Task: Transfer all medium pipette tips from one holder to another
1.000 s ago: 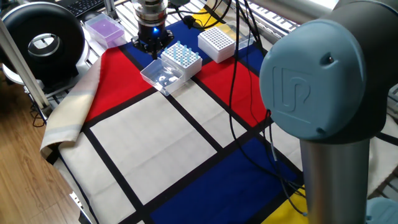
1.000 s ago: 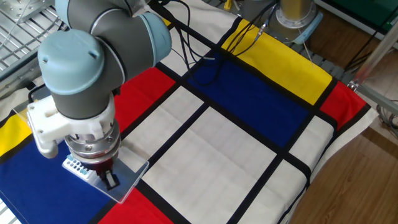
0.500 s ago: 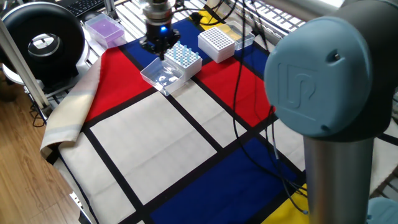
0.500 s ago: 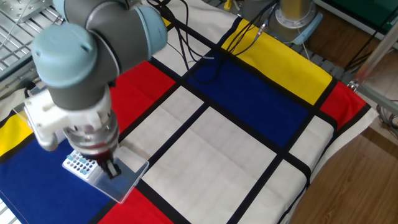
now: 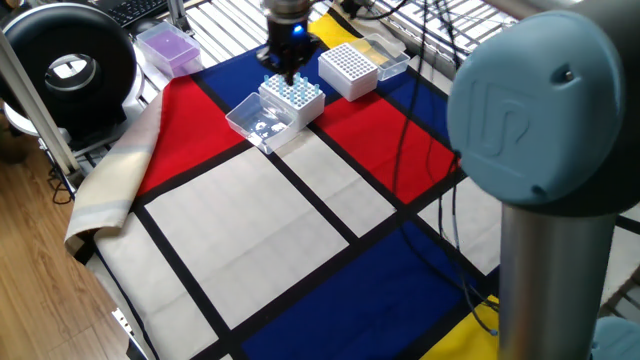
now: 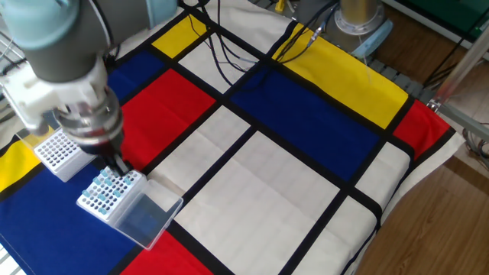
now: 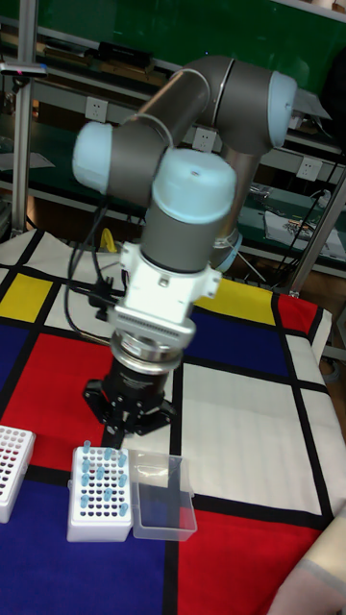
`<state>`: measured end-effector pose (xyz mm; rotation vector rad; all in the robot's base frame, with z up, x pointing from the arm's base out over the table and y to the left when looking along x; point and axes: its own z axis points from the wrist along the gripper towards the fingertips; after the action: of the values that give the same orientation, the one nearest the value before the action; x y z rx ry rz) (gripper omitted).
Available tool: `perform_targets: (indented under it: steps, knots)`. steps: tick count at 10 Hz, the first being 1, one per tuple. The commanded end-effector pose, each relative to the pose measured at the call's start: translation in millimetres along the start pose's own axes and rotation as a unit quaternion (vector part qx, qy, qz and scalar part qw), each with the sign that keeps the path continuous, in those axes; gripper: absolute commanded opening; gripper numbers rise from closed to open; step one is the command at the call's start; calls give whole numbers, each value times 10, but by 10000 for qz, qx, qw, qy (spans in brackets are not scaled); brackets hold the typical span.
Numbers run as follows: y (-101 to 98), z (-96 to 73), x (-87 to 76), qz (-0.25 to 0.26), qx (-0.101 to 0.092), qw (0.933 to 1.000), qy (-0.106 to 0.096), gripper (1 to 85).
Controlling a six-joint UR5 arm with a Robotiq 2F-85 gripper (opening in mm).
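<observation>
Several pale-blue medium pipette tips (image 5: pixel 290 88) (image 6: pixel 107 191) (image 7: pixel 100 474) stand upright in a white holder (image 5: pixel 305 102) (image 6: pixel 92 208) (image 7: pixel 96 524). A second white holder (image 5: pixel 348 68) (image 6: pixel 56 150) (image 7: pixel 13 466) sits just beside it, and its grid of holes looks empty. My gripper (image 5: pixel 289 72) (image 6: pixel 118 169) (image 7: pixel 117 434) hangs just above the tip-filled holder. The dark fingers (image 6: pixel 114 160) look pressed together, and I see nothing between them.
A clear plastic lid (image 5: pixel 256 122) (image 6: pixel 145 218) (image 7: pixel 160 496) lies against the tip holder. A purple-topped box (image 5: pixel 168 45) and a black round device (image 5: pixel 68 62) stand at the far left. Cables (image 5: pixel 400 110) trail over the chequered cloth.
The gripper has travelled from over the clear lid to over the tip holder. The holders and lid have stayed in place.
</observation>
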<state>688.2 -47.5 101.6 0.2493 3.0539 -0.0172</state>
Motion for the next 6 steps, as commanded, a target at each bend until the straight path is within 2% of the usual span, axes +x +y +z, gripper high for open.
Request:
perform_targets:
  steps: [1,3,6]
  knots:
    - [-262,-2,110,-189,-94,9998,-7,17]
    - [-357,82,152,-325,-117,9994,-66,17]
    - [-504,162,208,-537,-52,9985,-43,17]
